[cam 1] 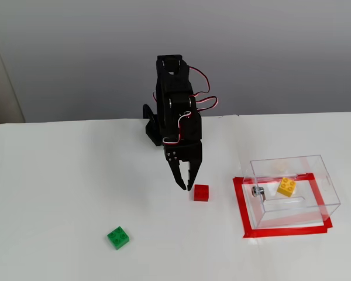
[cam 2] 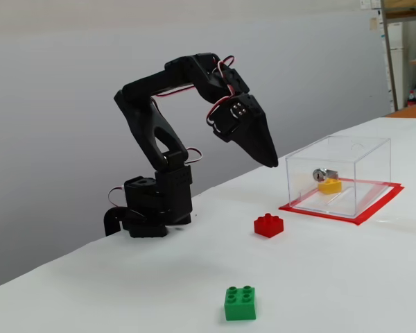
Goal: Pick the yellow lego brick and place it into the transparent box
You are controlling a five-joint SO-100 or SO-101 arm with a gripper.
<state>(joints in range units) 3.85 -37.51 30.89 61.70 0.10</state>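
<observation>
The yellow lego brick (cam 1: 286,187) (cam 2: 329,185) lies on the floor of the transparent box (cam 1: 324,178) (cam 2: 364,173), near its small metal knob (cam 1: 257,191). The box stands on a red tape rectangle at the right in both fixed views. My black gripper (cam 1: 186,187) (cam 2: 270,164) hangs in the air well left of the box, tips pointing down, with nothing in it. Its fingers stand nearly together. It hovers just left of and above a red brick (cam 1: 201,192) (cam 2: 269,225).
A green brick (cam 1: 118,237) (cam 2: 240,303) lies on the white table toward the front left. The red tape frame (cam 1: 240,208) (cam 2: 373,211) outlines the box. The arm's base (cam 1: 158,129) (cam 2: 150,208) sits at the back of the table.
</observation>
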